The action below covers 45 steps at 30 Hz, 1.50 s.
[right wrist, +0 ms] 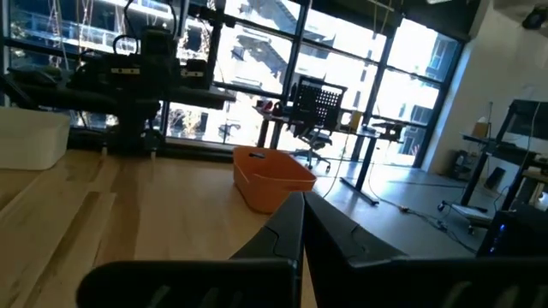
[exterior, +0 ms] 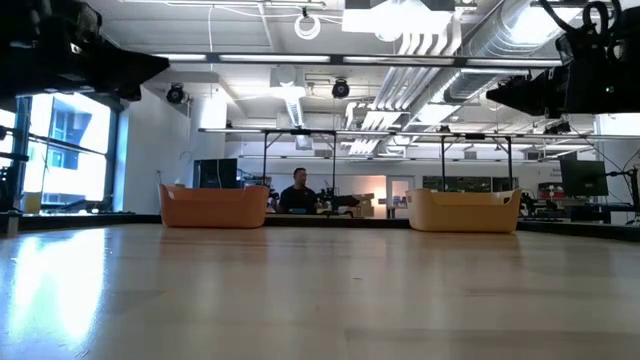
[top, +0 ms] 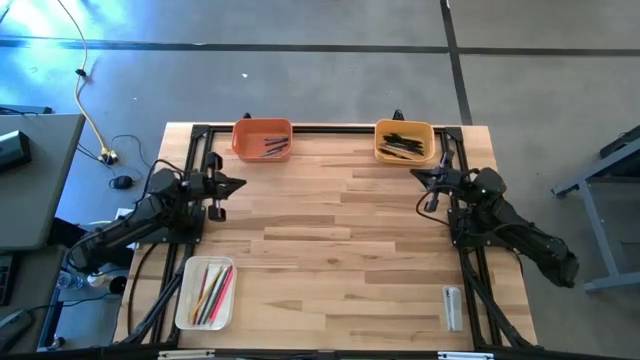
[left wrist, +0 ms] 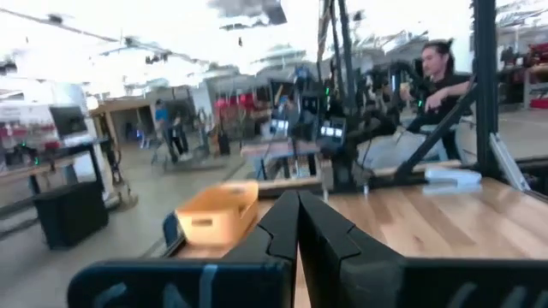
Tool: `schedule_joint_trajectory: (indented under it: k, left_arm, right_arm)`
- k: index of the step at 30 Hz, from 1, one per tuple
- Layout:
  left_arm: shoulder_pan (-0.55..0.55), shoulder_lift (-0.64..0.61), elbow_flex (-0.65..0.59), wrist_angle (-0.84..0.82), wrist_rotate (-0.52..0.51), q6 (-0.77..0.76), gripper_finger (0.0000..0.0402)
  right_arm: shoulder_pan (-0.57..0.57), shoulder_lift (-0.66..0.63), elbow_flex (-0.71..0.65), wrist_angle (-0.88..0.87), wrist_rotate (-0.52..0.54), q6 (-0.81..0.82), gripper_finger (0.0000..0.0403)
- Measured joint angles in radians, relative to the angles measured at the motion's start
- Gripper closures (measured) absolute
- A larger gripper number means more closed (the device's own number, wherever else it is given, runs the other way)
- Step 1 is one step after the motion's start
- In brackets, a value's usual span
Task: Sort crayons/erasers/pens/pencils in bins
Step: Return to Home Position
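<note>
Left arm: left gripper [top: 232, 184] sits over the left side of the table [top: 340, 250], a little nearer than the orange bin [top: 245, 135], pointing right. In its wrist view the fingers [left wrist: 278, 231] meet tip to tip, closed on nothing.
Right arm: right gripper [top: 420, 177] mirrors it on the right side, just nearer than the yellow-orange bin [top: 385, 130], pointing left. It is likewise pinched closed and empty.
Orange bin: far edge, left of centre. It holds a few short dark sticks [top: 275, 146], kind not readable.
Yellow-orange bin: far edge, right. The pens [top: 403, 146] lie inside, mostly left-right.
White bin: the white bin [top: 183, 312] is at the near left corner. The pencils [top: 210, 292], red, green and yellow, lie along its length, near-far.
Loose item: small clear-grey block [top: 452, 307] at the near right corner, outside every bin, long axis near-far.
Key relation: the block lies toward the near edge from the right gripper, well apart. The right arm is the nearer one; the left would have to cross the whole table.
Step, as judged: sticks all binned, both arms at rest posture. Only the block might remain, if it counts.
View differences: only the high view shows the bins' contents and the block's lie. The low view gives just the two far bins' walls and a person [exterior: 298, 192] beyond the table.
</note>
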Motion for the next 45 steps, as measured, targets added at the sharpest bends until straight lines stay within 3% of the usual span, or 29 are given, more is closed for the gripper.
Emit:
schedule_joint_trajectory:
  k: [11, 18, 27, 45]
  left_arm:
    - [0.095, -0.003, -0.003, -0.062, -0.017, -0.043, 0.0401]
    - [0.116, -0.003, -0.003, -0.056, -0.216, -0.095, 0.0401]
    - [0.029, -0.003, -0.003, 0.003, -0.133, -0.068, 0.0401]
    - [0.019, -0.002, -0.003, -0.066, -0.121, -0.037, 0.0401]
  right_arm:
    - [-0.071, 0.000, 0.000, 0.080, -0.010, 0.000, 0.0403]
    - [-0.093, 0.000, 0.000, 0.088, -0.070, -0.003, 0.0403]
    - [-0.137, 0.000, 0.025, 0.012, -0.182, 0.018, 0.0403]
    - [-0.167, 0.000, 0.027, 0.021, -0.191, 0.044, 0.0403]
